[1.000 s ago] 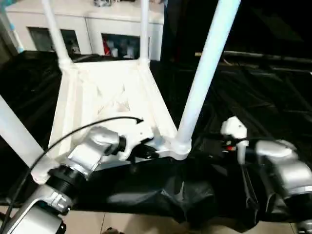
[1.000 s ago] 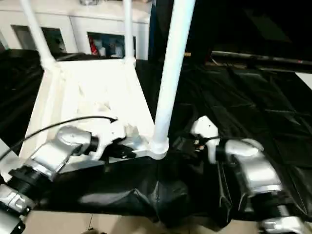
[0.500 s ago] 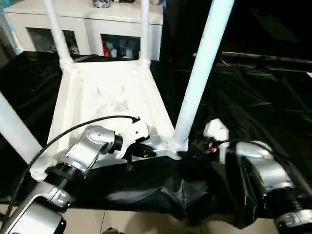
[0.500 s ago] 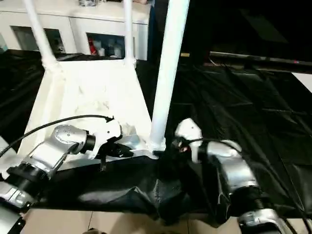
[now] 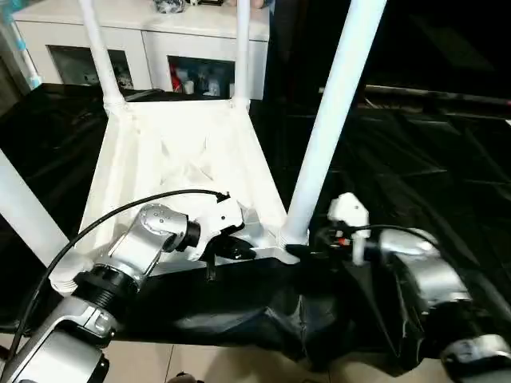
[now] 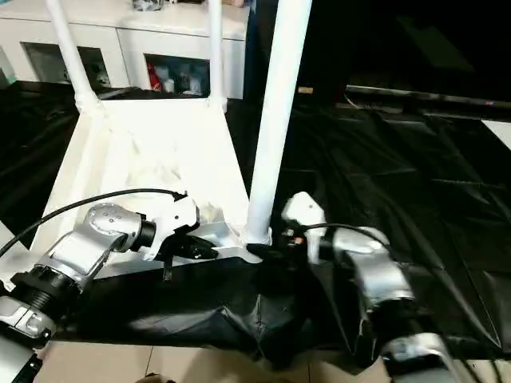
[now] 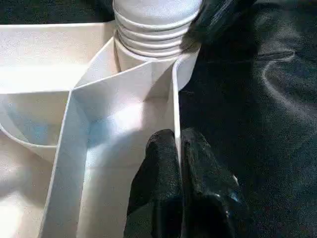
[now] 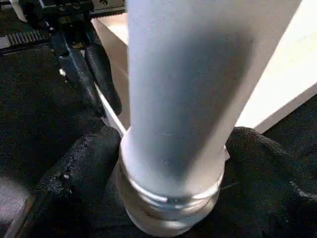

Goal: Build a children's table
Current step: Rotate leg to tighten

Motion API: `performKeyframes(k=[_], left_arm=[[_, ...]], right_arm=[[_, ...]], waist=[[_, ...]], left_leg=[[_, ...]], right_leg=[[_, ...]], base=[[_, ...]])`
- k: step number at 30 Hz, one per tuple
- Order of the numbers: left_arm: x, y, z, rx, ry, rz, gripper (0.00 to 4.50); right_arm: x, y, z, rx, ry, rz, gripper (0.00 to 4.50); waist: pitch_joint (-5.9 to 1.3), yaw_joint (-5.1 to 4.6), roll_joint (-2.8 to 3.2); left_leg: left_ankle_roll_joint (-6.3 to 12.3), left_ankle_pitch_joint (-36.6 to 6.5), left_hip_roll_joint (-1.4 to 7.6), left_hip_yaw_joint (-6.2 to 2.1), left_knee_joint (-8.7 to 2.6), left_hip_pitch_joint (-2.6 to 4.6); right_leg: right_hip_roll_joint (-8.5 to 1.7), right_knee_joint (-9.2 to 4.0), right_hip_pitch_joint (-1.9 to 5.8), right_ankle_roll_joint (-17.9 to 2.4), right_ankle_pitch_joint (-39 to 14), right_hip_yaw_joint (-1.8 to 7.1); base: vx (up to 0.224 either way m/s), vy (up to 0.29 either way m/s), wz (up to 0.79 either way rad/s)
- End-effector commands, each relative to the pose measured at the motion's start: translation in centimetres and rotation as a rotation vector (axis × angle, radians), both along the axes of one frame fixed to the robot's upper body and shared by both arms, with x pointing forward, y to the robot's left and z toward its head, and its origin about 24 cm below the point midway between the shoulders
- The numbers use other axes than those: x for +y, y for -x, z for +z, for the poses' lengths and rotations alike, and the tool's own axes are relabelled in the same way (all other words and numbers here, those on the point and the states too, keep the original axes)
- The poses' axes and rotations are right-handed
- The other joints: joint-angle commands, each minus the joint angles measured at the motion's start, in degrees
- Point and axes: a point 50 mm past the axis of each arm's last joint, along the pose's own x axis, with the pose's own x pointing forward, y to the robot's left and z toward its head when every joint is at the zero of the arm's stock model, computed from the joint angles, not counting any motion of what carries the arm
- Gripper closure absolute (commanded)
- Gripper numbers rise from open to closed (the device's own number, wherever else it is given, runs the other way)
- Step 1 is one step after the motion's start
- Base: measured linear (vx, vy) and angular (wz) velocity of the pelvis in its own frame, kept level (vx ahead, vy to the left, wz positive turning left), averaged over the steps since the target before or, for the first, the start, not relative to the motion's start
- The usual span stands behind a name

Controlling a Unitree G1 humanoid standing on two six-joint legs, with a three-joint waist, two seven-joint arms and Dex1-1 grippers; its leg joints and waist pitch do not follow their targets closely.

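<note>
The white tabletop (image 5: 184, 159) lies upside down on black cloth, ribs up. Legs stand upright in its corner sockets: far left leg (image 5: 100, 56), far right leg (image 5: 239, 48), near left leg (image 5: 24, 215), near right leg (image 5: 331, 120). My left gripper (image 7: 178, 148) is shut on the tabletop's thin near rim wall, just beside the near right socket (image 7: 153, 44). My right gripper (image 8: 171, 163) has one black finger (image 8: 84, 163) on each side of the near right leg's base (image 8: 173, 124), open around it at the socket collar.
A white cabinet (image 5: 160, 48) with open shelves stands behind the cloth-covered surface (image 5: 423, 159). The cloth's front edge hangs over pale floor (image 5: 200, 363). A black cable (image 5: 120, 215) arcs from my left wrist over the tabletop.
My right gripper has moved left across the cloth to the near right leg's base and is now open around it. The left gripper has stayed on the rim.
</note>
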Motion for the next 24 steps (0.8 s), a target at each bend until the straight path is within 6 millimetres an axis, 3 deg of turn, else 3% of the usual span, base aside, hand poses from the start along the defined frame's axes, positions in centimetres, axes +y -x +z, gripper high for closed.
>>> performKeyframes(k=[1,8,10,13,14,15,17,19,24], left_arm=[[-0.6,-0.1,0.4,-0.004,0.035,-0.034,4.50],[-0.3,-0.1,0.4,-0.013,0.032,-0.026,4.50],[-0.2,0.0,0.5,-0.018,0.036,-0.021,4.50],[-0.2,0.0,0.6,-0.022,0.040,-0.016,4.50],[-0.1,0.0,0.7,-0.025,0.042,-0.010,4.50],[0.0,0.0,0.8,-0.026,0.043,-0.005,4.50],[0.3,0.0,0.9,-0.030,0.046,0.009,4.50],[0.5,0.0,1.0,-0.031,0.048,0.021,4.50],[1.1,-0.5,1.1,-0.040,0.050,0.088,4.50]], right_arm=[[-0.1,-0.5,0.6,-0.023,0.000,0.005,1.01],[0.5,-0.7,0.6,-0.025,-0.008,0.021,1.41],[0.5,-0.7,0.7,-0.027,-0.019,0.023,1.71],[0.5,-0.5,0.7,-0.024,-0.020,0.030,1.75],[0.5,-0.4,0.6,-0.020,-0.020,0.036,1.77],[0.5,-0.3,0.5,-0.015,-0.022,0.039,1.78],[0.5,0.0,0.3,-0.007,-0.026,0.043,1.78],[0.5,0.2,0.2,-0.002,-0.030,0.042,1.78],[0.8,0.2,-0.4,0.007,-0.051,-0.029,1.78]], waist=[[-3.06,-0.18,0.25],[-3.10,0.30,-0.04],[-2.59,0.26,0.00],[-2.22,0.13,-0.05],[-1.60,0.08,-0.01],[-1.64,0.00,-0.12],[-0.81,-0.17,-0.10],[-0.71,-0.13,-0.09],[0.38,-0.05,0.06]], left_leg=[[-0.92,-27.48,1.39,-1.08,-4.74,1.81],[-0.70,-25.53,1.50,-0.85,-4.91,1.69],[-0.66,-25.71,1.47,-0.87,-5.12,1.55],[-0.72,-27.26,1.37,-0.99,-5.13,1.71],[-0.69,-27.71,1.35,-1.08,-5.24,1.69],[-0.71,-28.26,1.30,-1.13,-5.18,1.79],[-0.62,-29.22,1.21,-1.30,-5.39,1.76],[-0.24,-27.79,1.21,-1.28,-5.58,1.71],[1.17,-23.54,1.13,-1.02,-6.64,1.48]], right_leg=[[-3.09,-6.55,1.08,-7.25,-33.68,1.60],[-3.20,-6.05,1.25,-8.33,-31.37,1.98],[-3.15,-6.21,1.12,-7.86,-32.09,1.97],[-3.17,-6.60,0.91,-6.69,-35.33,1.86],[-3.26,-6.85,0.58,-6.17,-36.76,1.87],[-3.21,-6.99,0.62,-5.58,-38.16,1.76],[-3.20,-7.32,0.36,-4.68,-40.24,1.70],[-3.34,-7.46,0.58,-4.60,-39.81,1.75],[-3.24,-7.79,0.85,-6.03,-35.84,2.05]], base=[[0.000,0.000,0.00],[0.000,0.000,0.00],[0.000,0.000,0.00],[0.000,0.000,0.00],[0.000,0.000,0.00],[0.000,0.000,0.00],[0.000,0.000,0.00],[0.000,0.000,0.00],[0.000,0.000,0.00]])
